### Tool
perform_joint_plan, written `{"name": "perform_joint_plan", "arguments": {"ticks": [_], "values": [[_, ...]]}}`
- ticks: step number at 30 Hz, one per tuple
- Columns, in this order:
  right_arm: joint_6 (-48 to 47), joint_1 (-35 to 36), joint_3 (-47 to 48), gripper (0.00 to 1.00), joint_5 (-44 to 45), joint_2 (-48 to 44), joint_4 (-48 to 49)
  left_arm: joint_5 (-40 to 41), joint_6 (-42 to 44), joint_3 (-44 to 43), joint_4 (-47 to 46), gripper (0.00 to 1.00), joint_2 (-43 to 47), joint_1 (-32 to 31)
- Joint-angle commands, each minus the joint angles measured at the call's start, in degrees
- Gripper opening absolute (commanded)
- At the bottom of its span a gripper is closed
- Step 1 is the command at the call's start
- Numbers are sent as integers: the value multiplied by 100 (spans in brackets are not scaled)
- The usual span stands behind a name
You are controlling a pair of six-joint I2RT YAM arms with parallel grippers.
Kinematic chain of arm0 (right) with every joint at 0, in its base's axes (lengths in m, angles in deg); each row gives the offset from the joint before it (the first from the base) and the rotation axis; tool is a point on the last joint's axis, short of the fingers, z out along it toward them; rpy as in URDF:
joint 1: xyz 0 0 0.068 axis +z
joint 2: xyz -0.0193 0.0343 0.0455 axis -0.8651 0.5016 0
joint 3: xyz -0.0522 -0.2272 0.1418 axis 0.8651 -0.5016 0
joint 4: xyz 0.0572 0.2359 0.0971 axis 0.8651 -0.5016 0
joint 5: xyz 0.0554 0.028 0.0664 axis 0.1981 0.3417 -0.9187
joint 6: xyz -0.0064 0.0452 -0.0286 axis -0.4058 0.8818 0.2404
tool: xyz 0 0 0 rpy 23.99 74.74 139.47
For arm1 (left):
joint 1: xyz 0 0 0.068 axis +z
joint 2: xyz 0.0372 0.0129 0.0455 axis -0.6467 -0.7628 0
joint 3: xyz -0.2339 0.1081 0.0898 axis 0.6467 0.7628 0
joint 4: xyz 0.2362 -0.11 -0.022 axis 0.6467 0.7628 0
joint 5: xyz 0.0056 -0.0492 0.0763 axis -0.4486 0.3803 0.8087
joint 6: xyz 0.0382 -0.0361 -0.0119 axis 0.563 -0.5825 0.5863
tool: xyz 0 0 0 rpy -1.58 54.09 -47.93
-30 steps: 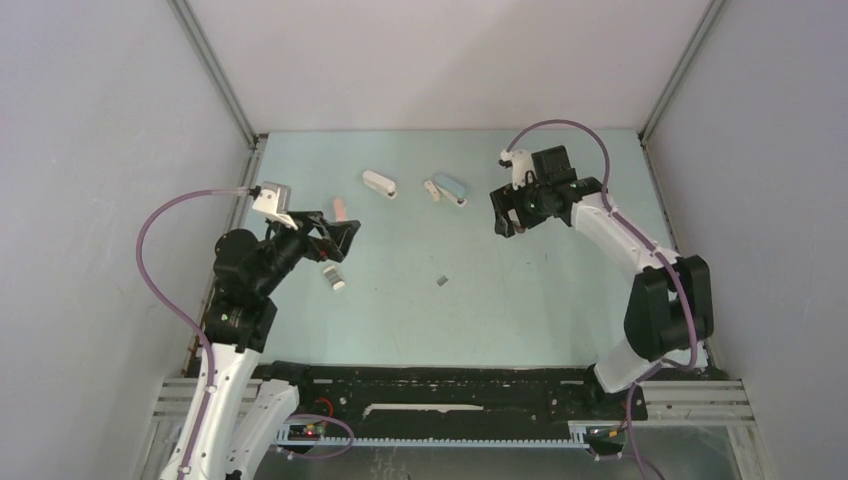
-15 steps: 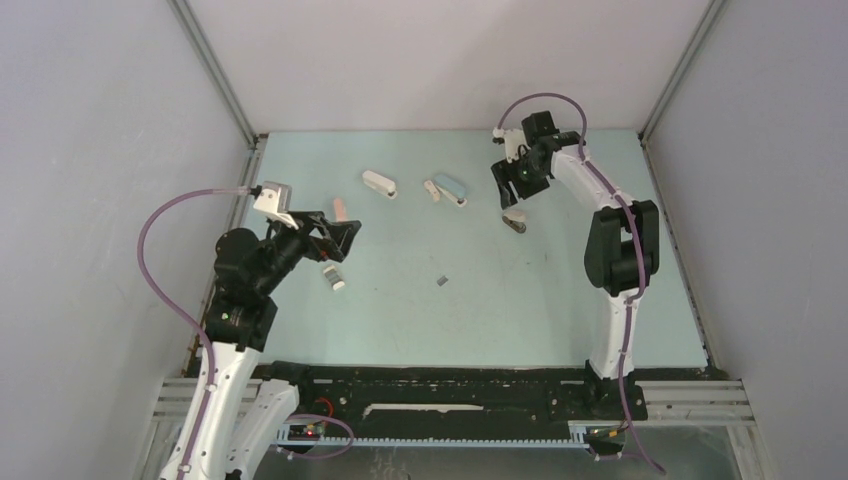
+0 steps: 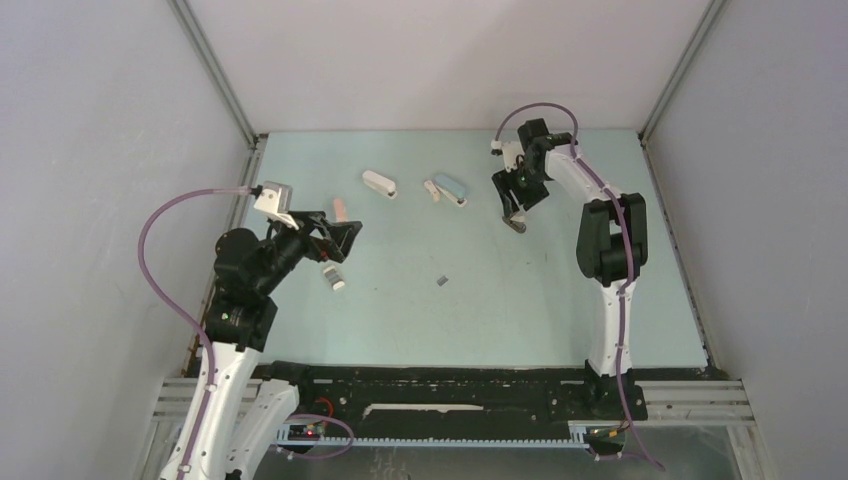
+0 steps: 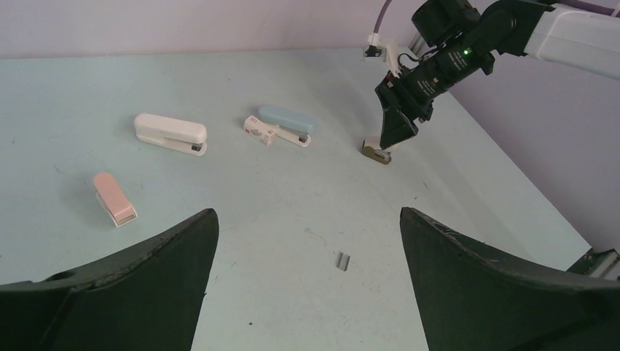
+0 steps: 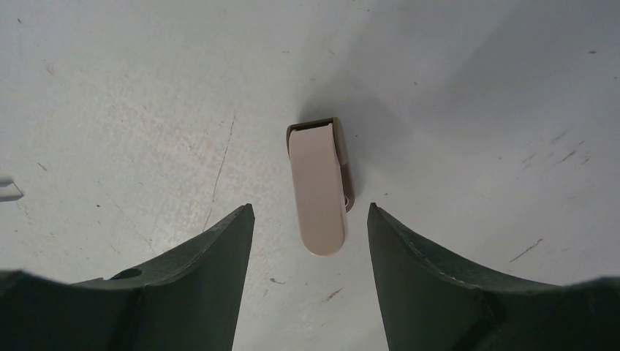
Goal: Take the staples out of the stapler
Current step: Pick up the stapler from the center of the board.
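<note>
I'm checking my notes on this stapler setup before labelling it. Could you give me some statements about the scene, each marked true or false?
1. The right tool straddles the beige stapler, with a gap on both sides. True.
2. The left tool grips the pink stapler. False: the left tool is open and empty, and the pink stapler lies on the table beyond it.
3. A small grey staple strip lies loose on the table, apart from every stapler. True.
4. The white stapler is stacked on the blue stapler. False: they lie apart, side by side on the table.
</note>
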Motion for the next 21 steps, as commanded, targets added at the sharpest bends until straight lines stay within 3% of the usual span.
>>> {"name": "perform_joint_plan", "arguments": {"ticks": [1,21], "values": [[-141,8,160,67,65,71,-154,-79,-47,20,-183,100,45,-1],[-173,8,170,52,140,198,-186,-88,-61,22,-191,100,48,2]]}}
